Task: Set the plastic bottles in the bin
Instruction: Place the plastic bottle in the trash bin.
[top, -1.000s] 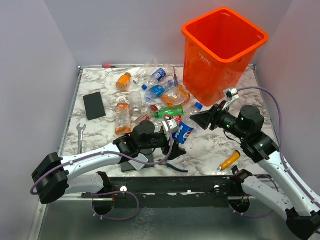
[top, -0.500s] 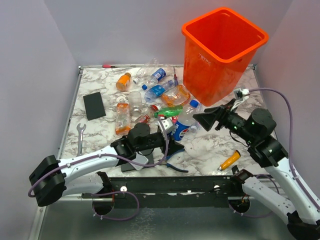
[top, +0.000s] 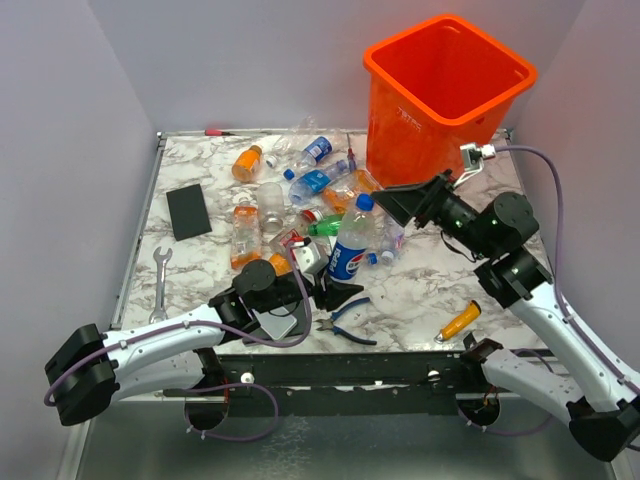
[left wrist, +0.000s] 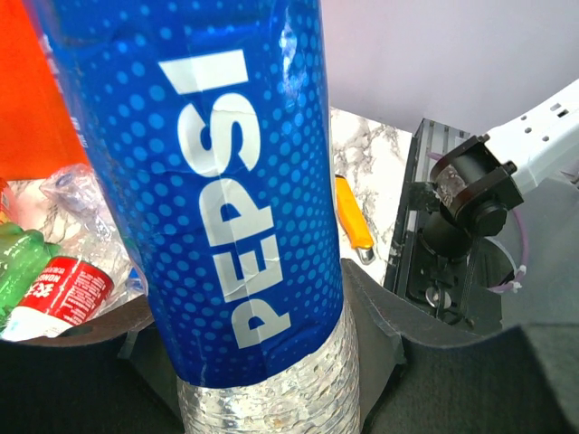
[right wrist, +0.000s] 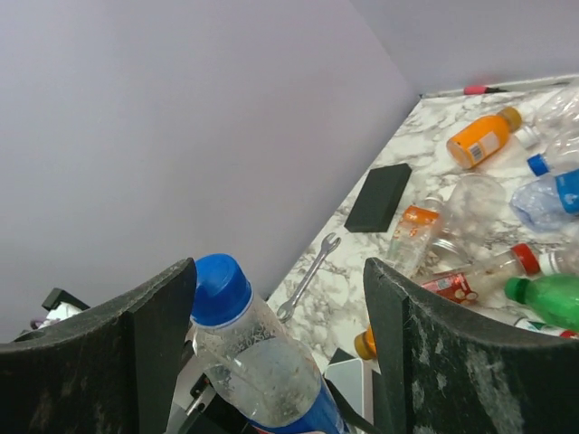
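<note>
- Cut off in the left wrist view: cap and very bottom of the Pepsi bottle (left wrist: 235, 181); in the right wrist view, everything below the label's top.
- Hard to tell whether touching the blue cap or just clear of it: right gripper (top: 385, 208), fingers spread either side.
- Pinched near the clear base by the left gripper (top: 335, 283), above the table (top: 420, 285), short of the bin (top: 440, 110).
- Long axis nearly upright, cap up, leaning toward the bin.
</note>
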You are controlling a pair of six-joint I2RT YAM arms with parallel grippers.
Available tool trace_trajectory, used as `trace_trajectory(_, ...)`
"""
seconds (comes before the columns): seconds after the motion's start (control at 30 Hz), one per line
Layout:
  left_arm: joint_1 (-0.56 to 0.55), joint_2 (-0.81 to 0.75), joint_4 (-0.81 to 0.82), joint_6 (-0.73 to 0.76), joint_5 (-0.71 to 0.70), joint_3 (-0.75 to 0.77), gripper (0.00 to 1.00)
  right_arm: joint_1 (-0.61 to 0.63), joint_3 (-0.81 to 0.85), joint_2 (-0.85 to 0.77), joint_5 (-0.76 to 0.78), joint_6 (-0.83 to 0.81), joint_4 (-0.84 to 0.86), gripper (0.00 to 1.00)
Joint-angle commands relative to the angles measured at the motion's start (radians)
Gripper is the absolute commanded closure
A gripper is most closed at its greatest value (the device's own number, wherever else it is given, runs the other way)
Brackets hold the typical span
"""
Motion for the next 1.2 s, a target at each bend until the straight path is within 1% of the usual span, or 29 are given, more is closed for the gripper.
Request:
trace_trajectory(0.0,-0.004,-0.02,0.055,0.009,-0.021,-0.008,0.69,0.036,0.079,0.051,-0.073,0.011,0.087,0.23)
trace_trajectory(0.07,-0.006,-0.023,0.055,0.01,-0.025,-0.008,0.69,0.068,0.115,0.085,-0.071,-0.02,0.057,0.23)
trace_trajectory(0.17,-0.005,-0.025,0.055,0.01,-0.026,-0.007,0.69,0.14,0.183,0.135,0.001,-0.094,-0.053,0.23)
trace_trajectory(0.3,-0.005,-0.028,0.055,0.01,-0.031,-0.008,0.69,0.199,0.206,0.159,0.08,-0.142,-0.107,0.28)
trace_trajectory(0.47,-0.005,-0.034,0.054,0.012,-0.033,-0.008,0.69,0.204,0.22,0.178,0.144,-0.156,-0.195,0.4)
trace_trajectory(0.6,-0.004,-0.036,0.055,0.011,-0.033,-0.008,0.69,0.208,0.22,0.182,0.165,-0.162,-0.224,0.5)
trace_trajectory(0.67,-0.005,-0.036,0.053,0.013,-0.034,-0.008,0.69,0.21,0.223,0.185,0.167,-0.163,-0.231,0.57)
trace_trajectory(0.73,-0.005,-0.036,0.053,0.012,-0.04,-0.008,0.69,0.212,0.221,0.183,0.17,-0.164,-0.228,0.68)
trace_trajectory(0.77,-0.005,-0.033,0.05,0.011,-0.043,-0.008,0.65,0.211,0.22,0.181,0.167,-0.165,-0.223,0.73)
trace_trajectory(0.8,-0.004,-0.033,0.045,0.01,-0.049,-0.005,0.58,0.212,0.221,0.177,0.163,-0.166,-0.218,0.79)
trace_trajectory(0.83,-0.005,-0.033,0.038,0.009,-0.054,-0.002,0.45,0.211,0.224,0.174,0.162,-0.168,-0.217,0.85)
trace_trajectory(0.87,-0.004,-0.035,0.029,0.01,-0.061,0.001,0.32,0.211,0.234,0.17,0.164,-0.173,-0.223,0.95)
trace_trajectory(0.9,-0.005,-0.038,0.02,0.01,-0.07,0.005,0.2,0.211,0.251,0.167,0.175,-0.181,-0.237,0.99)
trace_trajectory(0.93,-0.005,-0.044,0.011,0.01,-0.084,0.007,0.04,0.211,0.272,0.162,0.19,-0.195,-0.258,1.0)
trace_trajectory(0.97,-0.004,-0.05,0.005,0.011,-0.096,0.007,0.01,0.21,0.301,0.157,0.21,-0.217,-0.284,1.0)
trace_trajectory(1.03,-0.005,-0.069,-0.002,0.017,-0.122,0.003,0.01,0.212,0.385,0.15,0.269,-0.279,-0.351,1.0)
trace_trajectory(1.17,-0.004,-0.115,-0.005,0.032,-0.201,-0.009,0.01,0.212,0.633,0.164,0.454,-0.431,-0.489,1.0)
